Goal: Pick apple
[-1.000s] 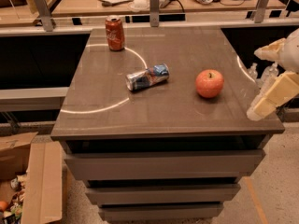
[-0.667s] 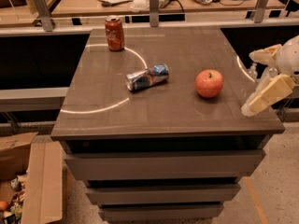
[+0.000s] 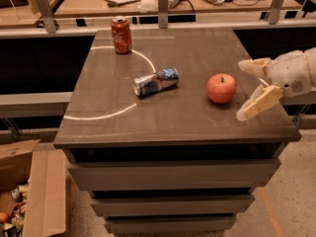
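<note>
The red-orange apple (image 3: 221, 88) sits on the brown tabletop (image 3: 177, 117), right of centre, with its dark stem dimple up. My gripper (image 3: 244, 90) comes in from the right edge, just right of the apple and apart from it. Its two cream fingers (image 3: 257, 102) are spread wide, one toward the back and one toward the front, with nothing between them.
An upright red soda can (image 3: 121, 34) stands at the table's back left. A crushed silver-blue can (image 3: 155, 81) lies near the middle, left of the apple. An open cardboard box (image 3: 29, 191) sits on the floor at left. A rail with posts (image 3: 163, 6) runs behind the table.
My gripper has moved left, from the table's right edge toward the apple. The apple and both cans have stayed put.
</note>
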